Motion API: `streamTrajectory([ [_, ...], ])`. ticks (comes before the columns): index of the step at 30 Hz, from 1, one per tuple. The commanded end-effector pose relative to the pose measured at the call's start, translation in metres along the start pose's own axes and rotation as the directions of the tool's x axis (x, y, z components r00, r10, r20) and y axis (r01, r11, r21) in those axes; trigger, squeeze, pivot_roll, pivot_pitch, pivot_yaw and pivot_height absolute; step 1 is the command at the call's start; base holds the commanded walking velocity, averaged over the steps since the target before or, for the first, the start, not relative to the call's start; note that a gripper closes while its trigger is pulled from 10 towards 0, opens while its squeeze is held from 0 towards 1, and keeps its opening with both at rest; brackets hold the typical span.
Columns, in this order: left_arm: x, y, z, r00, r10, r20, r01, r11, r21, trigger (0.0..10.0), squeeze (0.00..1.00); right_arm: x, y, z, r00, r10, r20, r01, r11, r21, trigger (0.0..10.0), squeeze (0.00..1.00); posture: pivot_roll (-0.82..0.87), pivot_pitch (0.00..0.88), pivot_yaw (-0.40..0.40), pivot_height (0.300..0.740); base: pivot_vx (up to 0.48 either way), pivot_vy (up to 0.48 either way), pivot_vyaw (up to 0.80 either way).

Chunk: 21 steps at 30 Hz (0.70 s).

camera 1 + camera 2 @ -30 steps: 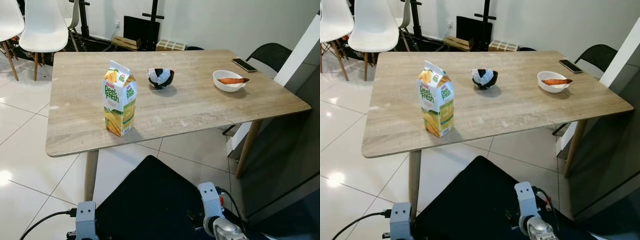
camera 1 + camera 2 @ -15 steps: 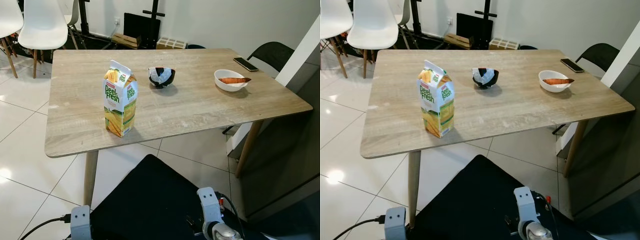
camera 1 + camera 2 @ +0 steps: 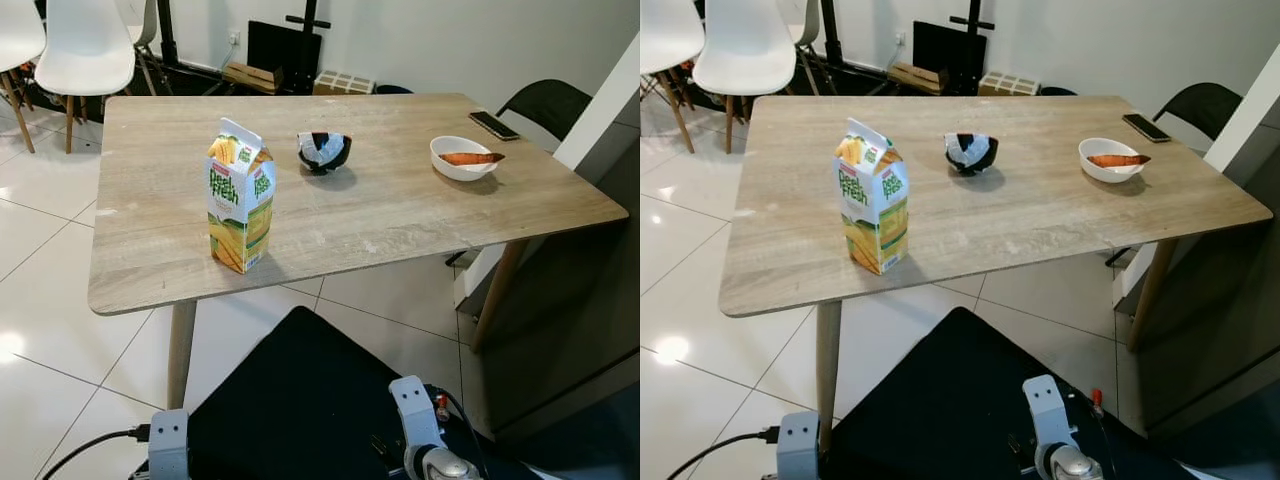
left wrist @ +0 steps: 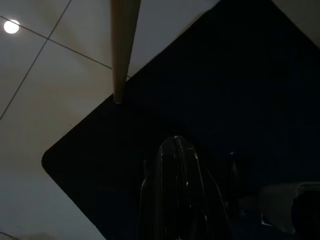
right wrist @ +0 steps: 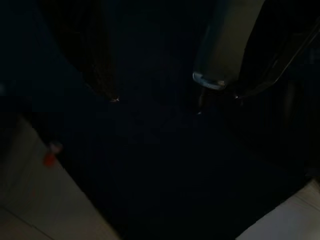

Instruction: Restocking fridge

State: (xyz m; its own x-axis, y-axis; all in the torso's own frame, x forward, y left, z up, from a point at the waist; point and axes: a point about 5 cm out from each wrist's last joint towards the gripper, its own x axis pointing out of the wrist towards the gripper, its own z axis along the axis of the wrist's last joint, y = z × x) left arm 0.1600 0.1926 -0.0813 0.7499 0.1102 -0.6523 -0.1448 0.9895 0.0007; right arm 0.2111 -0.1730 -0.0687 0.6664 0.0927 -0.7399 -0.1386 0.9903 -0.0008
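Observation:
A yellow and green juice carton (image 3: 240, 195) stands upright near the front left of the wooden table (image 3: 380, 215). Farther back sit a black bowl (image 3: 324, 152) holding something white and a white bowl (image 3: 463, 158) holding an orange vegetable. Both arms hang idle below the table's front edge. In the left wrist view my left gripper (image 4: 175, 141) is shut and empty, pointing down at a black mat (image 4: 225, 100) beside a table leg (image 4: 122, 45). The right wrist view is very dark.
A phone (image 3: 494, 125) lies at the table's far right corner. White chairs (image 3: 88, 45) stand at the back left and a black chair (image 3: 545, 100) at the back right. A tall white and grey unit (image 3: 600, 230) rises on the right. White tiled floor (image 3: 50, 290) spreads on the left.
The head views have drifted slightly. The carton, the bowls and the phone have not moved on the table.

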Motion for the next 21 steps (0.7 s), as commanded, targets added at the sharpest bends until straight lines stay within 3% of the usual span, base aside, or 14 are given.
streamTrajectory([
  [1, -0.004, -0.006, -0.011, 0.999, -0.006, -0.036, 0.005, 1.000, -0.015, 10.0, 0.00, -0.002, -0.012, -0.002, 0.998, -0.066, -0.019, 0.067, 0.994, 0.089, 10.0, 0.00, 0.02, 0.069, -0.137, 0.740, 0.000, 0.000, 0.00],
  [4, -0.008, 0.001, -0.017, 0.998, 0.024, -0.059, -0.025, 1.000, -0.013, 10.0, 0.00, -0.003, -0.022, -0.006, 0.991, -0.111, -0.074, 0.127, 0.952, 0.278, 10.0, 0.00, 0.05, 0.076, -0.137, 0.740, 0.000, 0.000, 0.00],
  [7, -0.008, 0.002, -0.018, 0.998, 0.027, -0.061, -0.028, 1.000, -0.012, 10.0, 0.00, -0.003, -0.022, -0.007, 0.991, -0.109, -0.080, 0.127, 0.954, 0.272, 10.0, 0.00, 0.05, 0.076, -0.137, 0.740, 0.000, 0.000, 0.00],
  [9, -0.009, 0.004, -0.019, 0.998, 0.019, -0.067, -0.019, 1.000, 0.010, 10.0, 0.00, -0.002, -0.015, -0.007, 0.995, -0.067, -0.079, 0.081, 0.979, 0.187, 10.0, 0.00, 0.07, 0.082, -0.125, 0.740, 0.000, 0.000, 0.00],
  [11, -0.010, 0.008, -0.020, 0.997, 0.020, -0.072, -0.019, 1.000, 0.025, 10.0, 0.00, -0.001, -0.007, -0.007, 0.997, -0.031, -0.077, 0.042, 0.987, 0.156, 10.0, 0.00, 0.10, 0.080, -0.122, 0.740, 0.000, 0.000, 0.00],
  [21, -0.019, 0.022, -0.032, 0.995, 0.041, -0.094, -0.037, 0.998, 0.050, 10.0, 0.00, 0.001, 0.015, -0.010, 0.996, 0.038, -0.086, -0.023, 0.984, 0.177, 10.0, 0.00, 0.17, 0.101, -0.078, 0.740, 0.000, 0.000, 0.00],
])
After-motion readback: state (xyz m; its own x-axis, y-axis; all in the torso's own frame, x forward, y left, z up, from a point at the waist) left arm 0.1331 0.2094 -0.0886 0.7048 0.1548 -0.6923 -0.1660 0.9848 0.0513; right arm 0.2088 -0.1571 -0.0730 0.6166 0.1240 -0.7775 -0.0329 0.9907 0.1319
